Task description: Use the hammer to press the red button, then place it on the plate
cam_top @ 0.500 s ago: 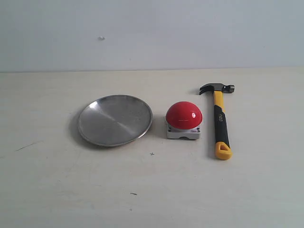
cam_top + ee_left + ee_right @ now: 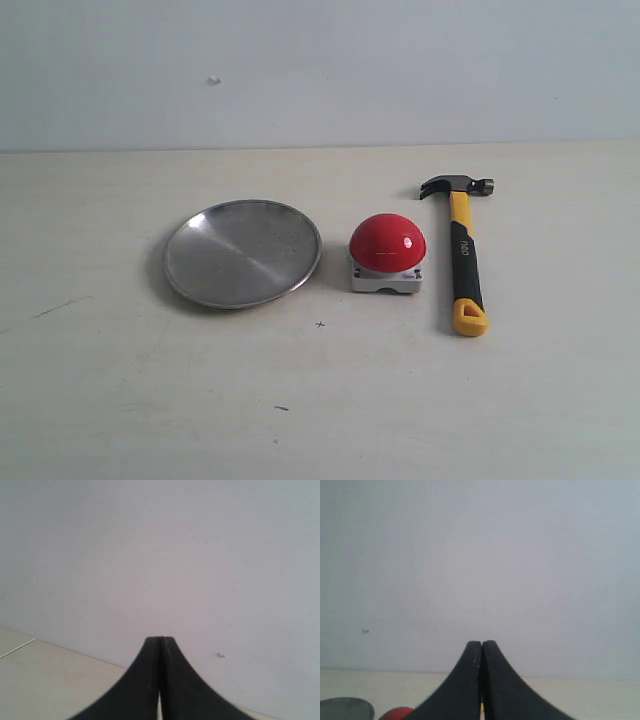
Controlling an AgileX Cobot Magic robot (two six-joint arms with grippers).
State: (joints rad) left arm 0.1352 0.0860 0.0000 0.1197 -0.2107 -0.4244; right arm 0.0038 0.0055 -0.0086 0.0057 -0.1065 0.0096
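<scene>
the hammer [image 2: 463, 255] lies flat on the worktop [image 2: 320, 400], its head toward the far edge. the red button [image 2: 387, 243] stands just beside it, between it and the plate [image 2: 242, 252]. the left tool [image 2: 160, 642] and the right tool [image 2: 481, 645] are each pressed together, facing the wall [image 2: 150, 555].

The table [image 2: 120, 400] was a pale cream top with a faint grain, a bit scuffed here and there (small stuff only). A thin dark scratch [image 2: 55, 308] ran slantwise near the left edge of the exterior view. A tiny cross-shaped mark [image 2: 320, 324] sat around mid-table, and a short dark fleck [image 2: 281, 408] lay nearer the front. Behind it stood a plain light grey wall [image 2: 400, 70] with one small whitish speck [image 2: 213, 80] on it, up toward the left.
</scene>
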